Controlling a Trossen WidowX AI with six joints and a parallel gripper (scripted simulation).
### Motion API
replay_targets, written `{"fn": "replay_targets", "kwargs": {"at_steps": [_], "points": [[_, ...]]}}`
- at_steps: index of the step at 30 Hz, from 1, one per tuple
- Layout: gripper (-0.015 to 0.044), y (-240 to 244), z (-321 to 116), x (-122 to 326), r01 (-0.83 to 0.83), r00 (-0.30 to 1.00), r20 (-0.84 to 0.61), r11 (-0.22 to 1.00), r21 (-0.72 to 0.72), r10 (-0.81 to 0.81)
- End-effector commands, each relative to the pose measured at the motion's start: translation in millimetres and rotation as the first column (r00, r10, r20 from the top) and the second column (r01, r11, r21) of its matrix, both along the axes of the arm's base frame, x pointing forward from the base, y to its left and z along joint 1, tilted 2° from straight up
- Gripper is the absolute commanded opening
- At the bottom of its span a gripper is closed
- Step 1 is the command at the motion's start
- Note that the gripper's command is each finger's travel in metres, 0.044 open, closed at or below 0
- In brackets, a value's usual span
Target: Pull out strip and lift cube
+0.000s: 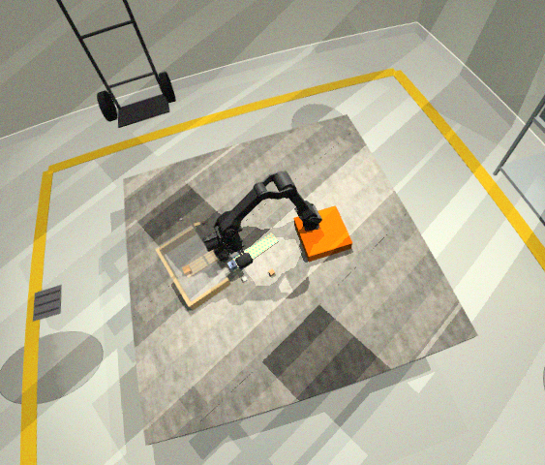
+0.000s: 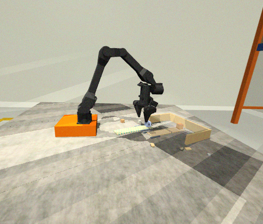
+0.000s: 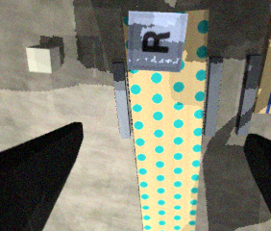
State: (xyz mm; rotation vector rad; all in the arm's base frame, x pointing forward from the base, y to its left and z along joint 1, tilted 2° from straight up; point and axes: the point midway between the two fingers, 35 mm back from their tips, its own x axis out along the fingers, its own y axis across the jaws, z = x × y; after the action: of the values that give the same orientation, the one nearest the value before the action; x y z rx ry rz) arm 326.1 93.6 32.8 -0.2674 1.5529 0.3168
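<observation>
The labelled cube (image 1: 231, 263) (image 2: 147, 123) (image 3: 157, 29) is pale blue with a black R on top. It sits on the far end of the strip with teal dots (image 1: 262, 246) (image 2: 130, 129) (image 3: 167, 113), between two low grey rails. My gripper (image 2: 142, 119) (image 3: 162, 135) is open and empty above the dotted strip, its fingers wide to either side of it, just short of the cube. A plain wooden strip (image 1: 202, 263) (image 2: 160, 132) with a crosswise seam lies beside it and carries an orange cube (image 1: 187, 270) (image 2: 179, 125). A blue line shows on it in the wrist view.
Low wooden walls (image 1: 177, 285) (image 2: 197, 136) stand around the far ends of the strips. A small white cube (image 2: 139, 121) (image 3: 39, 60) lies left of the dotted strip in the wrist view. A small orange block (image 1: 271, 272) (image 2: 122, 121) lies nearer the orange base (image 1: 332, 234) (image 2: 75, 130).
</observation>
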Motion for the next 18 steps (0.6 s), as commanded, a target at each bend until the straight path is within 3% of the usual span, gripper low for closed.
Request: {"fn": "replay_targets", "kwargs": {"at_steps": [1, 11, 18], "points": [[0.044, 7.4, 4.3, 12.8, 0.004, 1.0, 0.008, 1.0, 0.005, -0.005], [0.044, 22.6, 12.6, 39.7, 0.004, 1.0, 0.01, 1.0, 0.006, -0.005], [0.0256, 23.1, 3.9, 40.2, 0.004, 1.0, 0.01, 1.0, 0.006, -0.005]]}}
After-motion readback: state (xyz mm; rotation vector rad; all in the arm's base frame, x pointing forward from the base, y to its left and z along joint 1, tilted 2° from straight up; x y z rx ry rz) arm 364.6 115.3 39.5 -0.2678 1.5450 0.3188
